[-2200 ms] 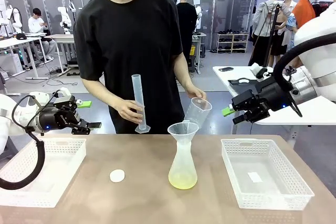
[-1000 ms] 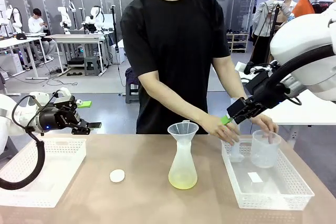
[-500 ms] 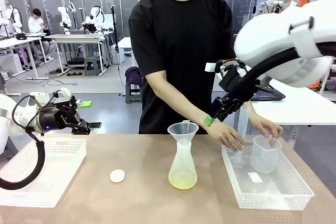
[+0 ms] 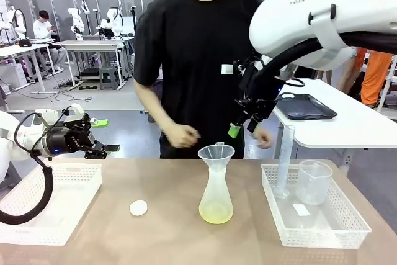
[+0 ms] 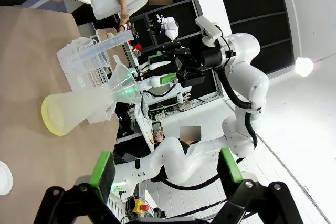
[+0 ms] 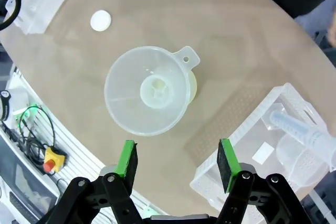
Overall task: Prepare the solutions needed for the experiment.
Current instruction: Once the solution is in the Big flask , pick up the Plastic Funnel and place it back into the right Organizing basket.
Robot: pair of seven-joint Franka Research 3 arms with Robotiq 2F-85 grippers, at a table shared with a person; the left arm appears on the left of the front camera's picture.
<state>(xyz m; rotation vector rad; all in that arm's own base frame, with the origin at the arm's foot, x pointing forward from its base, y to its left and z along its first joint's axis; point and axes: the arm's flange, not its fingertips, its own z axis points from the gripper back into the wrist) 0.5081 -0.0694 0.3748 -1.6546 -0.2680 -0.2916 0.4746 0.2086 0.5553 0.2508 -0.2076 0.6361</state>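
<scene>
The right arm reaches in high from the right, almost to the middle of the surface (image 4: 155,240), with its wrist bent steeply downward; the right hand (image 4: 243,128) hangs above the funnel (image 4: 216,152) and clear of it, fingers pointing down; in the right wrist view its green pads stand apart with nothing between them, and the funnel's mouth lies straight below, just beyond the fingertips.

The left arm sits low at the left edge; the left hand (image 4: 107,136) lies roughly level over the far rim of the left tray (image 4: 62,215), pointing toward the middle; its fingers are spread wide and empty.

The solution (image 4: 216,216) is a shallow pale yellow layer at the bottom of the flask (image 4: 216,193), which stands upright mid-surface with the funnel in its neck; a white cap (image 4: 138,208) lies to its left, apart from it.

The right tray (image 4: 347,221) holds a cylinder (image 4: 285,159) and a beaker (image 4: 313,181); the person stands at the far side, both hands raised off the surface.
</scene>
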